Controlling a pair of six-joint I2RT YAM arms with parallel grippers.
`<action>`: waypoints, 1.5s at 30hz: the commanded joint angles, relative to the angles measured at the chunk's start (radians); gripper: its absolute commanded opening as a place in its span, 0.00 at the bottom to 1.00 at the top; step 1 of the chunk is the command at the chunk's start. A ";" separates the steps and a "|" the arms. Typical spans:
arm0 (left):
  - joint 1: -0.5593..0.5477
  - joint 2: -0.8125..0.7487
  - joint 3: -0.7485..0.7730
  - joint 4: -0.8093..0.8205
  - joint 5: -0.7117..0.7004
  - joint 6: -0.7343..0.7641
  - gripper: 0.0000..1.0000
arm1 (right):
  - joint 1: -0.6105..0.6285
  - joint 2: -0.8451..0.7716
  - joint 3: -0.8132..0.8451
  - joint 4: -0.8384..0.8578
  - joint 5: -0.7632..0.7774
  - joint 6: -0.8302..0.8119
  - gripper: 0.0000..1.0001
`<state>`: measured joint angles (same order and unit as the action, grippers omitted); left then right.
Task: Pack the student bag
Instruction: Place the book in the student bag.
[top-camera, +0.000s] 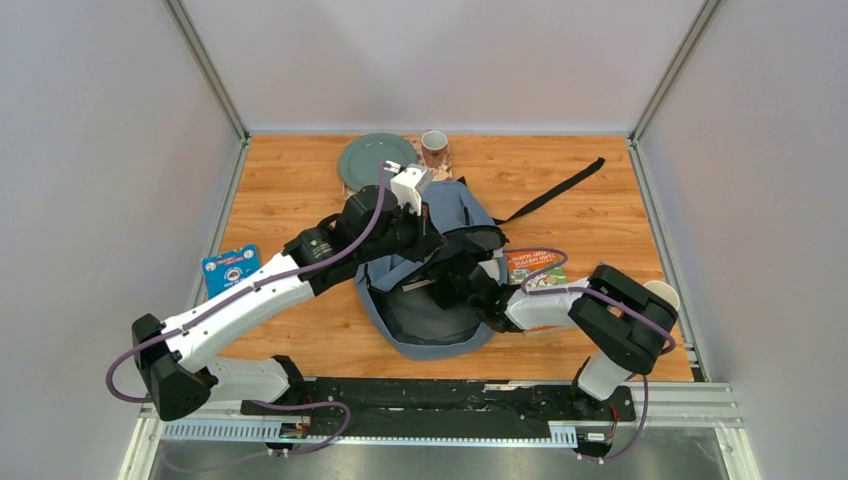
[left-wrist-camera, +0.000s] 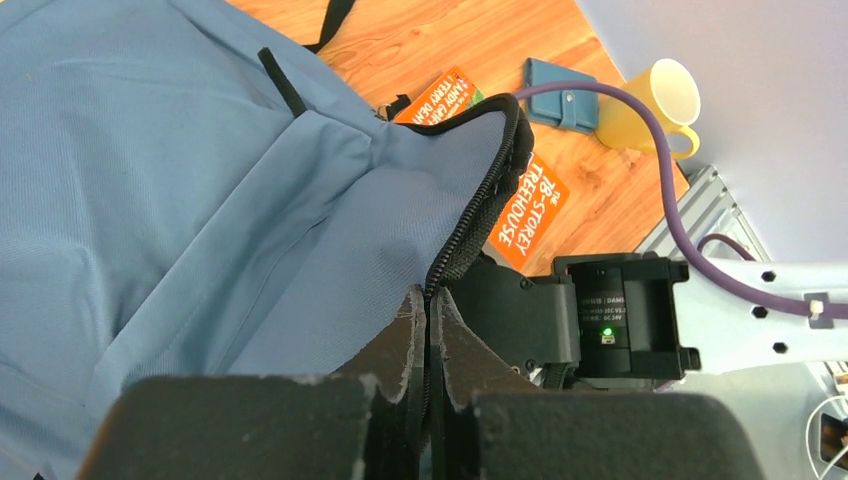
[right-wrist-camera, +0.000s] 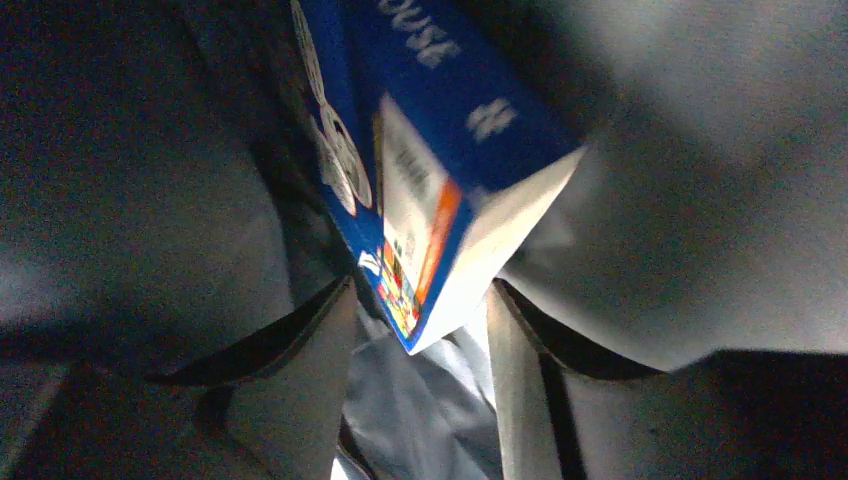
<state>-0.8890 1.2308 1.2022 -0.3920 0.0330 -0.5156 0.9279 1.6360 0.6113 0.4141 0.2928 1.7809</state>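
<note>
The student bag (top-camera: 463, 212) lies mid-tabletop (top-camera: 290, 190), its mouth towards our bases; our left jaws are closed on its zip edge (left-wrist-camera: 480, 215), holding the mouth up; our right jaws are deep inside, standing apart round a corner of a blue book (right-wrist-camera: 430, 130), and we cannot tell whether they grip it; we judge packing under way, not finished; an orange book (left-wrist-camera: 528, 212), a yellow mug (left-wrist-camera: 650, 105) and a plate (top-camera: 375, 160) lie outside.

The left gripper (left-wrist-camera: 428, 305) at bottom centre has its jaws pinched on the student bag (left-wrist-camera: 180, 180) zip edge. At upper right, an orange book (left-wrist-camera: 528, 215) and a yellow mug (left-wrist-camera: 650, 105) lie on the worktop (left-wrist-camera: 420, 50).
</note>
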 joint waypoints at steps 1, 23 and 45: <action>0.005 -0.043 -0.012 0.050 -0.001 -0.009 0.00 | -0.005 -0.079 0.059 -0.119 -0.110 -0.107 0.58; 0.018 -0.063 -0.104 0.076 -0.007 -0.027 0.00 | 0.095 -0.815 -0.027 -0.839 0.051 -0.429 0.81; 0.018 -0.286 -0.191 -0.178 -0.148 0.069 0.87 | 0.114 -1.161 0.205 -1.125 0.194 -0.710 0.81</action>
<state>-0.8753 1.0092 0.9493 -0.4423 0.0731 -0.5301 1.0374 0.3744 0.7872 -0.8471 0.5690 1.1954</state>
